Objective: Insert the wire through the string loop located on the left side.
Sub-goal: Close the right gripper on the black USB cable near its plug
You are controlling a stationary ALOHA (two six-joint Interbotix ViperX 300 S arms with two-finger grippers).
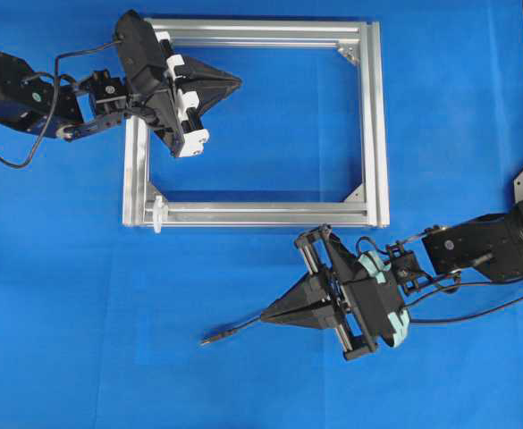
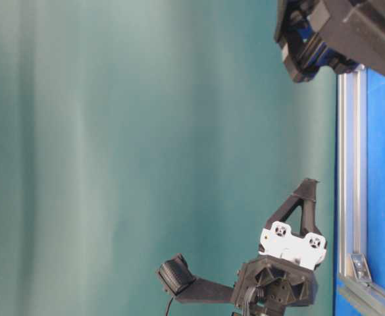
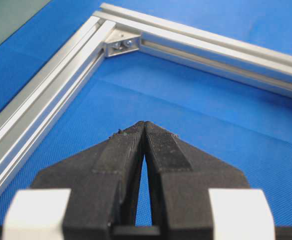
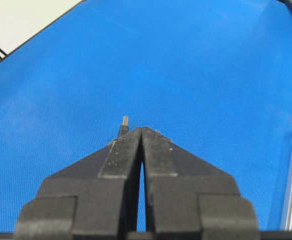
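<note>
Wire (image 1: pixel 243 326) lies lengthwise left of the nearer right claw (image 1: pixel 265 315); both claws shut, empty.

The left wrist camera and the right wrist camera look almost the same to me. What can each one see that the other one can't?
Only the left wrist view shows a corner bracket with screws, where two rails of the aluminium frame meet, just ahead of the shut left tool.

Only the right wrist view shows the wire, its small grey plug tip poking out past the shut right tool. The frame shows only as a sliver at the right edge.

Both show black fingers pressed together and the blue table cover. Neither shows the string loop clearly.
</note>
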